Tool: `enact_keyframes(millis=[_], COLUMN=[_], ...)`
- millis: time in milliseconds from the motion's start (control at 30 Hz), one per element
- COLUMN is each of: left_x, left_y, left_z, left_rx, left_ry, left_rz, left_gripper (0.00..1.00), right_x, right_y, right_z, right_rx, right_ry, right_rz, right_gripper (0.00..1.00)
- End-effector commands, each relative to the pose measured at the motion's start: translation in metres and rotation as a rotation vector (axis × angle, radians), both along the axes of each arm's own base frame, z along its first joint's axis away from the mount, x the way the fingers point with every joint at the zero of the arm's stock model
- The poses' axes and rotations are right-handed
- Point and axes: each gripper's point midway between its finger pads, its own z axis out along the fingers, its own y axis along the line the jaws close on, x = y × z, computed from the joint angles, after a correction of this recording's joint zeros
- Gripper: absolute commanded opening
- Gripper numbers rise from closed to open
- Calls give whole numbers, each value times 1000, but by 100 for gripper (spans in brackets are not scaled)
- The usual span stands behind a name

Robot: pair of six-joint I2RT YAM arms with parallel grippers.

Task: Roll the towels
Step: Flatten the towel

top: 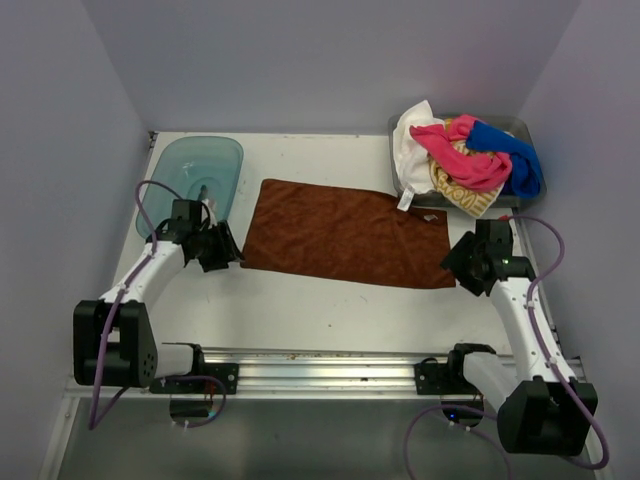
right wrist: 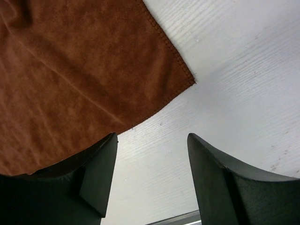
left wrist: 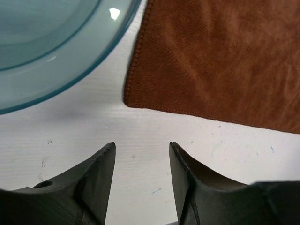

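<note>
Left pincer (left wrist: 142, 146) gapes empty; only overhead shows the piled towels (top: 462, 157).

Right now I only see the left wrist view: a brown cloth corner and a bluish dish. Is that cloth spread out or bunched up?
Observer: The rust-brown towel lies spread flat, not rolled.
Operator: Any other towels?
Observer: Yes, a heap of towels fills a grey tray at the far right.
Operator: And the other tool?
Observer: The right tool is open at the towel's right edge, holding nothing.
</note>
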Motion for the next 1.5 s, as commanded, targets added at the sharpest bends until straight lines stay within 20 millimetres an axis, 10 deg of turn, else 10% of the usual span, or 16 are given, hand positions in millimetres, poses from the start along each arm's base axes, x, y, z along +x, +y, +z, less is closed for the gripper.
enact_keyframes(millis=[0,733,833,867,1167,1467], left_x=[8,56,57,59,61,48], left_y=[9,-13,-19,-20,-3,8], left_z=[-10,-56,-61,-61,2,4], left_rx=[70,189,182,184,241,229], left_ry=[3,57,78,80,-59,-50], left_rz=[43,168,142,131,161,176], left_gripper=[52,49,15,0,0,0], right_x=[9,2,1,0,9,21], right_y=[3,2,2,2,-7,-15], right_z=[10,-10,-20,-22,-40,-65], right_rx=[13,1,6,6,-15,-7], right_ry=[-76,-7,16,24,87,128], right_rz=[17,44,33,30,1,-10], right_gripper=[65,69,70,70,69,64])
